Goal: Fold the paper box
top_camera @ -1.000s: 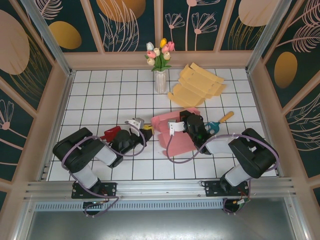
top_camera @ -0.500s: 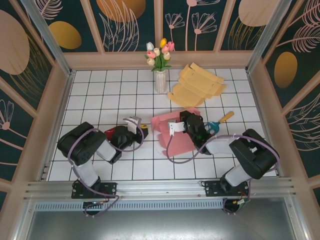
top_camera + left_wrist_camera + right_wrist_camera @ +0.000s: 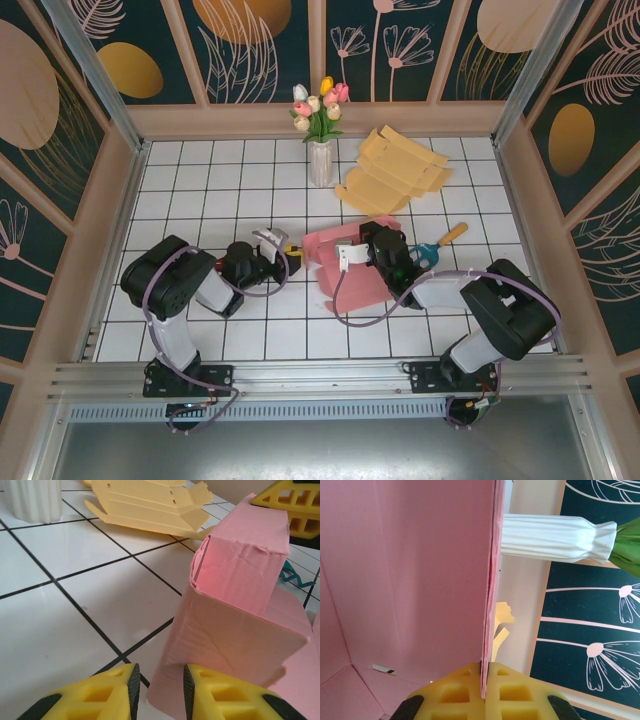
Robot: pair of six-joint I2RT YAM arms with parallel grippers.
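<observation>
Left fingers (image 3: 125, 687) a little apart, nothing between them; low over the counter (image 3: 200, 200), tips just short of the near corner of the pink box (image 3: 240, 605). Right fingers (image 3: 470, 690) pressed together on the thin edge of one upright wall of that box.

Pink box (image 3: 345, 265) sits mid-counter between the two arms, half-formed: one end stands up as a closed block, the rest lies lower and flatter. Its inner face shows in the right wrist view, with a small slot near the floor fold; white tile and dark grout show through.

White ribbed vase (image 3: 321, 160) at the back of the counter holds tulips (image 3: 320, 105), pink, white and yellow.

Yellow cardboard (image 3: 395, 170), flat cut sheets, lies in a loose pile right of the vase, behind the box. Tool (image 3: 440, 243) with a teal end and an orange end lies just right of the right fingers.
</observation>
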